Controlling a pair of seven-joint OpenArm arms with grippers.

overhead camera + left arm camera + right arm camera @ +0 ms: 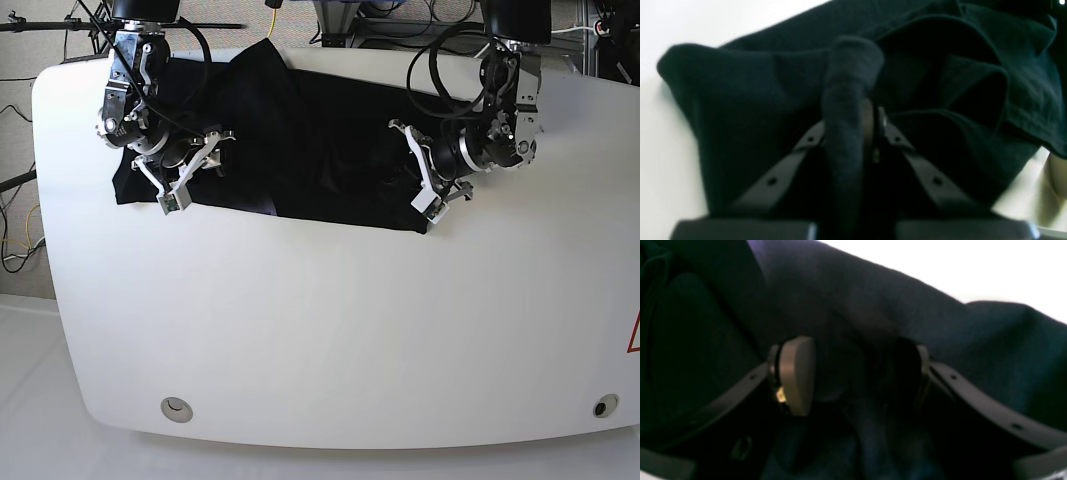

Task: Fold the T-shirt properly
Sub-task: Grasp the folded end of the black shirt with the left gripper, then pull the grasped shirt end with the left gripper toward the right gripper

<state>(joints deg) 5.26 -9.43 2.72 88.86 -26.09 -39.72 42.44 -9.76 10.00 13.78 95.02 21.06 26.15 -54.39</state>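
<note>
The black T-shirt [300, 150] lies spread and rumpled across the far part of the white table, plain side up. At its right front corner my left gripper [435, 203] is held above the table. The left wrist view shows that gripper [873, 115] shut on a raised fold of the T-shirt [740, 100]. My right gripper [178, 192] sits at the shirt's left front edge. In the right wrist view it [853, 373] stands open, its tan pads [796, 373] apart, and a ridge of the T-shirt [873, 306] lies between them.
The white table [350, 330] stretches toward the front, with a round hole [176, 406] near its front left corner and another [600, 407] at the front right. Cables and stands crowd the floor behind the far edge.
</note>
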